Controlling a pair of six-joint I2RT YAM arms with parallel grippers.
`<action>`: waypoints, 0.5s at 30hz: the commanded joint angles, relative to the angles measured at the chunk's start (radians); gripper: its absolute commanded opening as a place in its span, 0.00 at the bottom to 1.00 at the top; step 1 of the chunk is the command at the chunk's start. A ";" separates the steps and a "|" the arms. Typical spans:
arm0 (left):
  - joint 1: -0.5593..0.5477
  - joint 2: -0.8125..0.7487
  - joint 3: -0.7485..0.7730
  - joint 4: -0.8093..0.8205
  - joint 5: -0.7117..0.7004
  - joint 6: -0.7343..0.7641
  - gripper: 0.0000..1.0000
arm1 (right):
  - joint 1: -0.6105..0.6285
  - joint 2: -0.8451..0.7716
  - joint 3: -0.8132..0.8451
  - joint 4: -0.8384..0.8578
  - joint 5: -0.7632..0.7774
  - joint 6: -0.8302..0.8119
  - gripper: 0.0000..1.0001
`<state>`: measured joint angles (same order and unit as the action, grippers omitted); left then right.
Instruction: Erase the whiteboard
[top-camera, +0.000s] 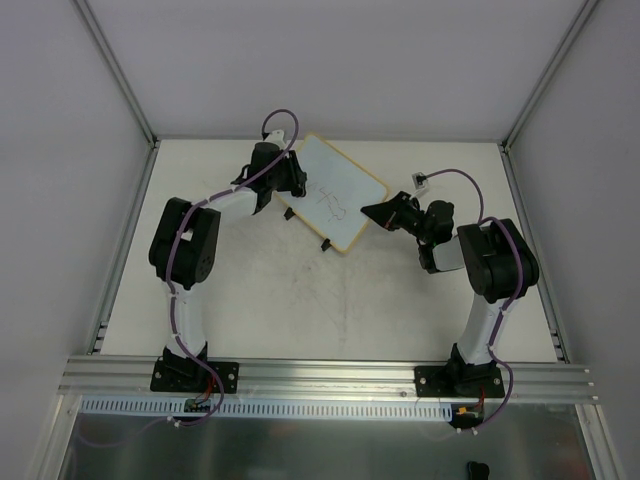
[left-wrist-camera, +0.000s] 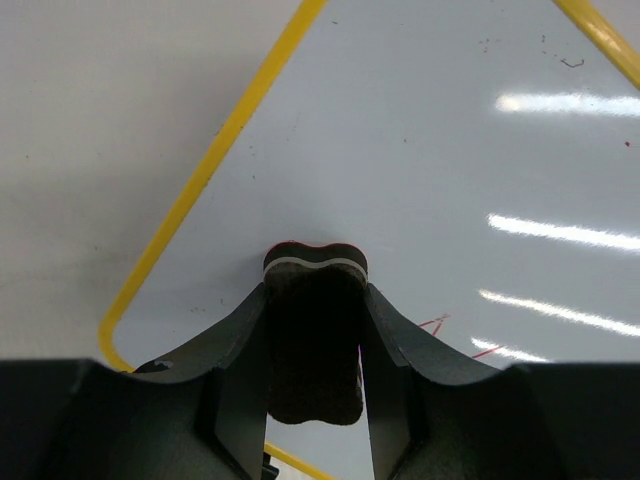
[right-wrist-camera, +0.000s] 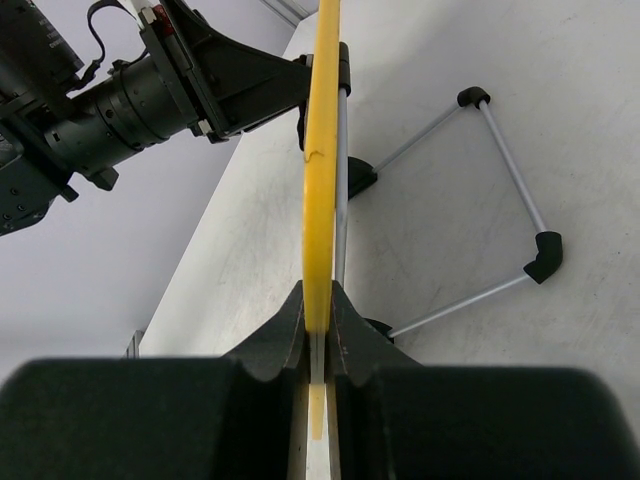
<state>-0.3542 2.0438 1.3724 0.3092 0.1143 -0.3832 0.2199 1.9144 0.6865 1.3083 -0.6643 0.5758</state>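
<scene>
- The whiteboard is standing tilted on its wire stand, at about 12 o'clock from the middle of the table.
- The left gripper is holding a dark felt eraser clamped between its fingers. The eraser's tip appears to be touching the white surface near the board's 9 o'clock edge.
- The right gripper is pinching the yellow frame edge-on at the board's 4 o'clock side, bracing it.
- Pen strokes are showing near the board's middle, toward 4 o'clock from the eraser, so wiping looks barely begun.
- Risk: pressing hard is likely to tip the board on its light stand. It could also twist the board in the right gripper's pinch, since only the thin frame is being held.
- Risk: a sideways drag could turn the eraser or pull it out of the fingers, which are gripping only its flanks.
- Risk: wiping toward 4 o'clock is bringing the two grippers near each other, and overshoot could knock them together.
</scene>
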 joint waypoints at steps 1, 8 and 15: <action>-0.112 0.019 0.017 -0.058 0.127 -0.011 0.00 | 0.024 -0.006 0.024 0.224 -0.046 -0.050 0.00; -0.184 0.024 0.011 -0.068 0.203 -0.005 0.00 | 0.022 0.003 0.038 0.224 -0.050 -0.044 0.00; -0.285 0.044 0.016 -0.121 0.220 0.021 0.00 | 0.024 0.011 0.048 0.224 -0.052 -0.045 0.00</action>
<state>-0.4690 2.0319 1.4014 0.2779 0.0895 -0.3325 0.2115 1.9144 0.6865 1.2968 -0.6632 0.5846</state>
